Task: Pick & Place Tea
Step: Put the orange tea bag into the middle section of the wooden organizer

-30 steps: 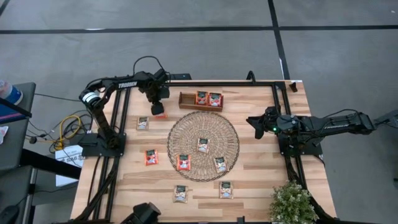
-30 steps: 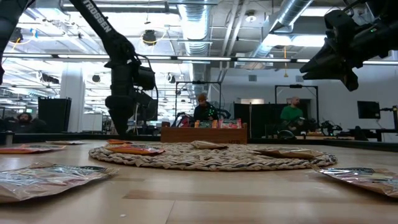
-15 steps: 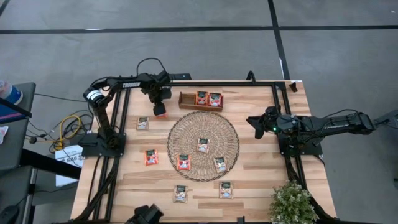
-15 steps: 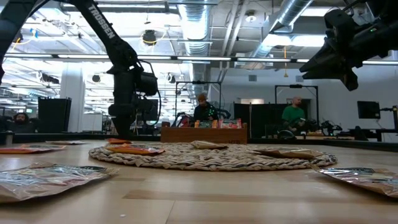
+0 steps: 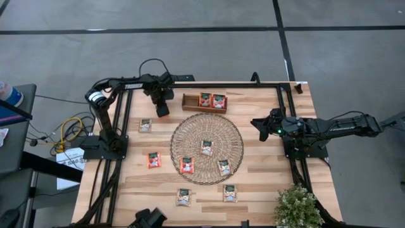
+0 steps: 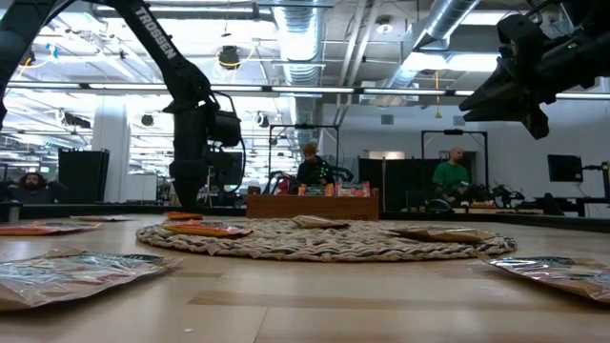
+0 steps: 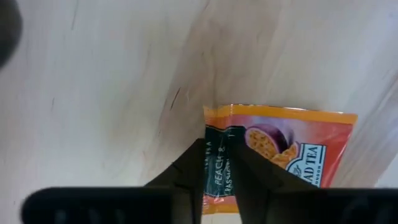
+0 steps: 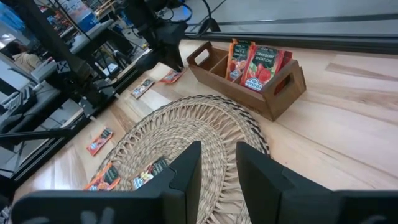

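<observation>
The left gripper (image 5: 162, 111) reaches down to the wooden bench (image 5: 266, 177) just left of the wooden divided tray (image 5: 190, 102), near the bench's far edge. In the left wrist view its two dark fingers (image 7: 186, 171) have drawn nearly together and pinch the edge of a red-orange tea sachet (image 7: 292, 155), which lies flat on the bench. The sachet's dark green strip sits in the narrow gap between the fingertips, and the rest of the packet spreads out to one side of them.

The right gripper (image 5: 261, 124) hangs above the bench's right side, well apart from the round woven mat (image 5: 207, 148). Its fingers (image 8: 186, 171) stand partly apart and hold nothing.

Two red-orange sachets (image 5: 212, 100) stand in the tray's right compartments. Three sachets (image 5: 205, 157) lie on the mat. Others lie on the bare bench: a pale one (image 5: 145, 125) and a red-orange one (image 5: 153, 159) left of the mat, and two pale ones (image 5: 206, 195) near the front edge. A small potted plant (image 5: 296, 208) stands at the front right corner.
</observation>
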Controlling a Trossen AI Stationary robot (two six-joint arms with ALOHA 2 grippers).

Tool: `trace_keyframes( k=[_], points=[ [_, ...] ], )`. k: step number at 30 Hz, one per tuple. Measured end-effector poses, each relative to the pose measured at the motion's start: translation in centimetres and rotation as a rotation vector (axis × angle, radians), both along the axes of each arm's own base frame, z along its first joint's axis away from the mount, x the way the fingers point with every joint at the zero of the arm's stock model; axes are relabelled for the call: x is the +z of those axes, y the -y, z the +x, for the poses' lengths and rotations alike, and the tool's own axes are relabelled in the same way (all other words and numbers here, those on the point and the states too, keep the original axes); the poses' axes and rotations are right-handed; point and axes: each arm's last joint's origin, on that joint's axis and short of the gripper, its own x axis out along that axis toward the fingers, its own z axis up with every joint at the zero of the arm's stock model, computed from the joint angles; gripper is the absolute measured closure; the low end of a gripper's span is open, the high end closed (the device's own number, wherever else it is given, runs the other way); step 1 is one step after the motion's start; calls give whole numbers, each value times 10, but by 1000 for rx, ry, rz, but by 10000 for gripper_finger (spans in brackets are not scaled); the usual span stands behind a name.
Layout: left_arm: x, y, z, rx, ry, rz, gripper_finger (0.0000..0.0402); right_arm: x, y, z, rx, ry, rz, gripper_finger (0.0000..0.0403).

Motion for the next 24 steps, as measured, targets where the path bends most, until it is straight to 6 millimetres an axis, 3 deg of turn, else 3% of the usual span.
trace_keyframes(
  k=[7,15,24],
  points=[
    [15,-10,9,6,-8,24,397,0,0,0,0,-1,0,310],
    [38,-20,18,3,-34,114,401,0,0,0,1,-6,-2,310],
    [67,-17,36,-43,-86,199,401,-3,0,-1,1,-31,-4,310]
  ],
)
